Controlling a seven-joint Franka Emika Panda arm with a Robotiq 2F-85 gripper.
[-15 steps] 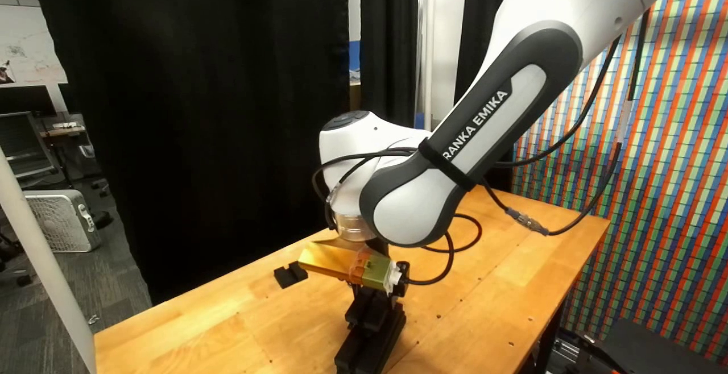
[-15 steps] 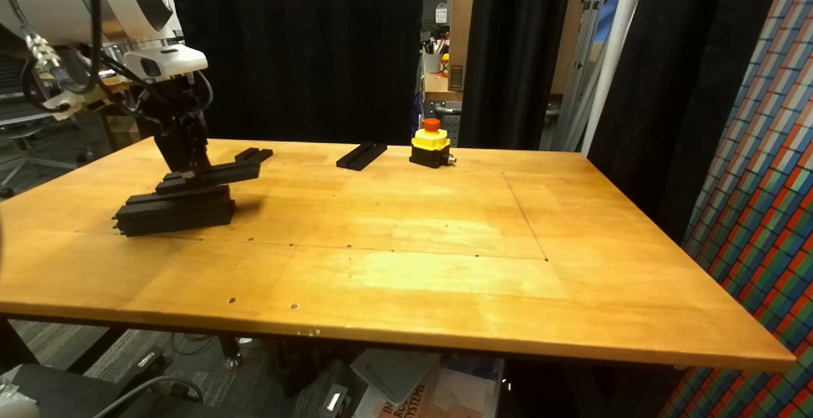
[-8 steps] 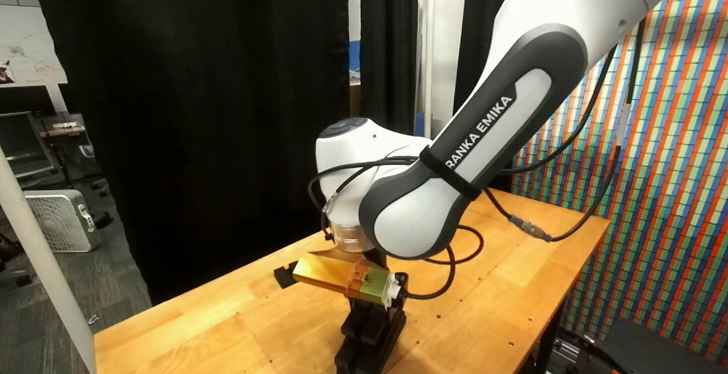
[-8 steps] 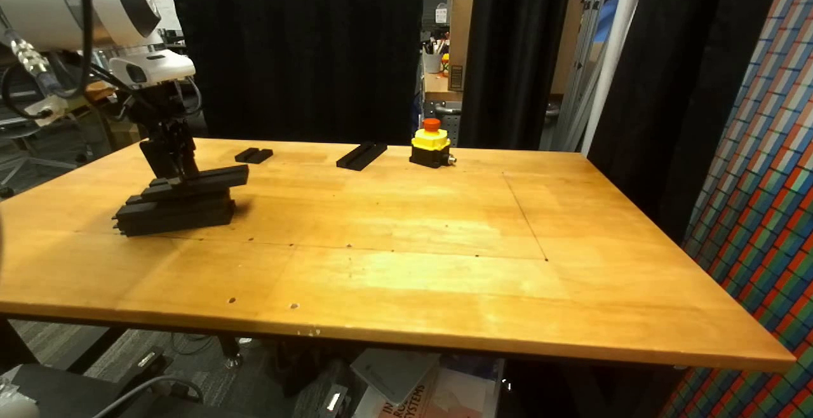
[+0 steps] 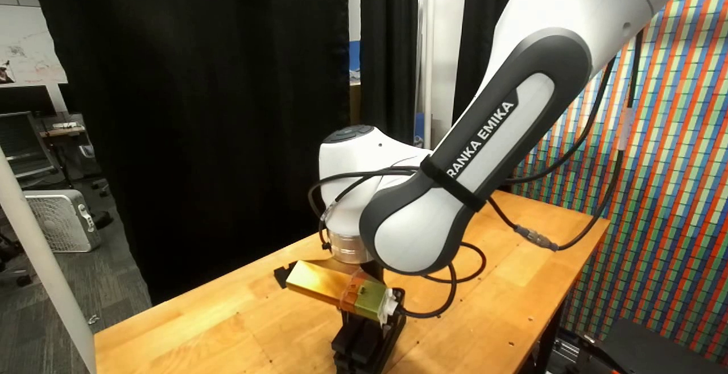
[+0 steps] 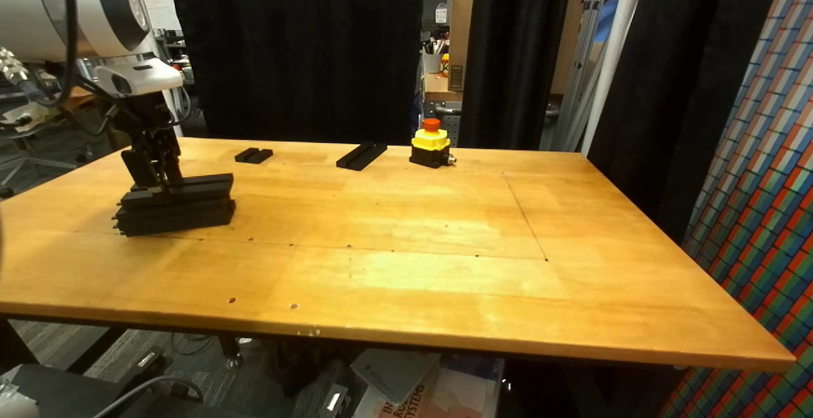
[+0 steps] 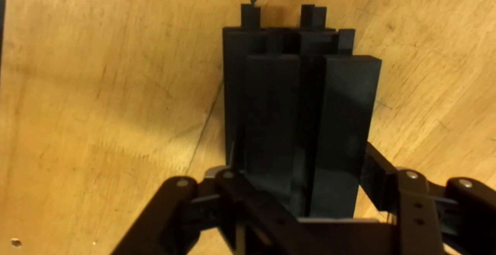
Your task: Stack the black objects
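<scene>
1. While its jaws press against both long sides, the gripper [image 7: 302, 166] grips the top black piece [image 7: 345, 104], a block with a groove running down its length.
2. Below that piece sits the black stack [image 7: 234, 84], and the two look to be touching; how many pieces make up the stack cannot be told, dark against dark.
3. Seen from the wrist, the top black piece is set off to the right of the stack, and its end stops short of the small prongs [image 7: 251, 16] that jut from the stack.
4. All of this stands on the wooden surface [image 6: 444, 291], toward the left in an exterior view.
5. Farther back, well apart from the stack, the small black slab [image 6: 253, 155] lies flat.
6. Near the far edge, the long black bar [image 6: 361, 156] lies flat, between the slab and an upright yellow-and-black box [image 6: 431, 141] with a red button [image 6: 432, 125].
7. Past the surface hang black curtains [image 6: 298, 49], with a cardboard box [image 6: 462, 37] showing in a gap between them.
</scene>
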